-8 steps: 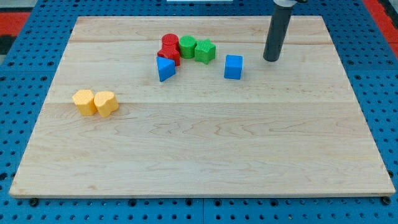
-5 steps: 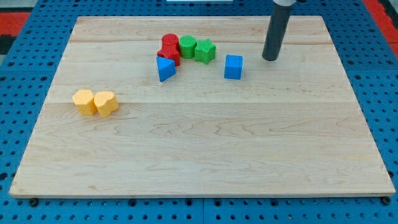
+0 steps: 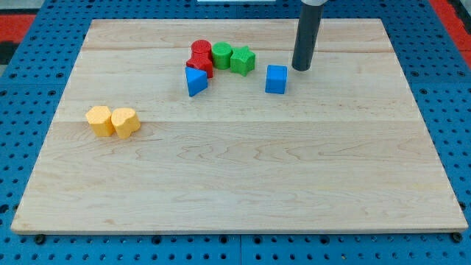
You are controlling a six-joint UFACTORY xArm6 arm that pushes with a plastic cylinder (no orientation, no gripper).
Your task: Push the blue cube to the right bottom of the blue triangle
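Note:
The blue cube (image 3: 276,79) sits on the wooden board in the upper middle. The blue triangle (image 3: 196,80) lies to its left, about a hand's width away. My tip (image 3: 300,68) rests on the board just to the upper right of the blue cube, a small gap apart, not touching it. The dark rod rises from the tip out of the view's top.
Two red blocks (image 3: 200,57) and two green blocks (image 3: 232,57) cluster just above the blue triangle. Two yellow blocks (image 3: 112,121) sit together at the view's left. The wooden board (image 3: 235,184) lies on a blue pegboard.
My tip has moved left, toward the blue cube's upper right corner. No block has moved.

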